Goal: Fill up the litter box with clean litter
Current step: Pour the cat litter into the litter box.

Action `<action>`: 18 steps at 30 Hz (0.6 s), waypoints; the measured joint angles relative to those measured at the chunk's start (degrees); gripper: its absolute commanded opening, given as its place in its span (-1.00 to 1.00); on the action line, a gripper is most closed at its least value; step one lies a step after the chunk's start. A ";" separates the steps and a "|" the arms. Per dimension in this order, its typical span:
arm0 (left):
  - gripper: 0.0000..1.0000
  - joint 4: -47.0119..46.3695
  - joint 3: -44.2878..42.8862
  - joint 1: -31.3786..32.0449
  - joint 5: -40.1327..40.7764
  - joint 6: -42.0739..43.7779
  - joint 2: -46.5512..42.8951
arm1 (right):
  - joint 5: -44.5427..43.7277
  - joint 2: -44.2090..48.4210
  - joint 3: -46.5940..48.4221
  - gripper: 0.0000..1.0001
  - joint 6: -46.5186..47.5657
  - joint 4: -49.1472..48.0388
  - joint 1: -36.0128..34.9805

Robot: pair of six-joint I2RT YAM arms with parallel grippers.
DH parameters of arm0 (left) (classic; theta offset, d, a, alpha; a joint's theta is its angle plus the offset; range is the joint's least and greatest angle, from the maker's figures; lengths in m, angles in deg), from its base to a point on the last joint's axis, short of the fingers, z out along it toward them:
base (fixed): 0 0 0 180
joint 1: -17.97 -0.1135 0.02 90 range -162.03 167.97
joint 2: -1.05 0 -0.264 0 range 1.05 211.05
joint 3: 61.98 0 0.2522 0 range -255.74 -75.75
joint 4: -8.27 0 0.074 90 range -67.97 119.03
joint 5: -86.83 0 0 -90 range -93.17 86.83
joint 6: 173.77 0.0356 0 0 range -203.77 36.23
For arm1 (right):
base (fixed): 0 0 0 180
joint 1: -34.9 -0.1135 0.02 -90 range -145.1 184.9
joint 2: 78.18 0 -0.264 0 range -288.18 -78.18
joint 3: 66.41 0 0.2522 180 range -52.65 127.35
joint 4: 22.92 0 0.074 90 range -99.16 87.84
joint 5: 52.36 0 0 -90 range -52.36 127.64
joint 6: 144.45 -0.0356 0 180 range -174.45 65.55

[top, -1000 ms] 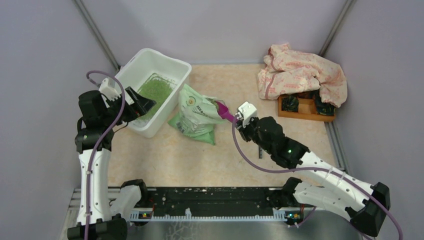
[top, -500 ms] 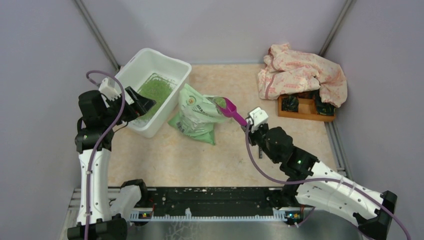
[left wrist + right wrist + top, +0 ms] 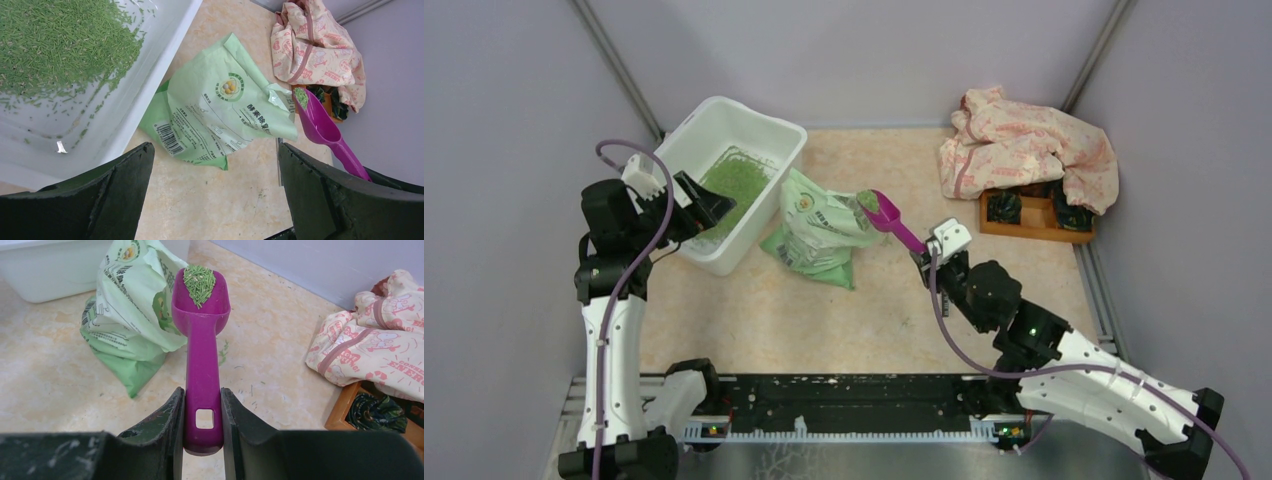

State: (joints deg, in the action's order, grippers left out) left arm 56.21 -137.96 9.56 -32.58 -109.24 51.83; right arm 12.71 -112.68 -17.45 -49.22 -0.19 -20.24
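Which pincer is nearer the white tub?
Left. The left pincer hangs open at the tub's near rim; the right pincer, shut on the purple scoop, sits to the right of the green bag.

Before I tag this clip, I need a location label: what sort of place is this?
Probably a robot lab test cell, not a home: grey walls close round the table, two arms are bolted at its near edge, and a litter box, green bag and purple scoop serve as props.
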 measured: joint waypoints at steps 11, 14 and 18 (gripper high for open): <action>0.97 -0.79 0.00 0.02 0.00 -0.02 0.20 | 2.19 1.22 -1.03 -1.00 0.98 -2.23 -1.88; 0.97 -0.81 0.00 0.02 0.00 -0.02 0.26 | 3.02 1.31 -1.03 -1.00 1.66 -4.26 -1.88; 0.97 -0.83 0.00 0.02 0.04 -0.02 0.39 | 4.31 -0.28 -1.03 -1.00 2.62 -8.22 -1.88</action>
State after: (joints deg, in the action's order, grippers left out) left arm 55.38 -137.96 9.59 -32.54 -109.26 52.22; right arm 17.02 -112.97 -18.48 -46.59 -8.41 -22.12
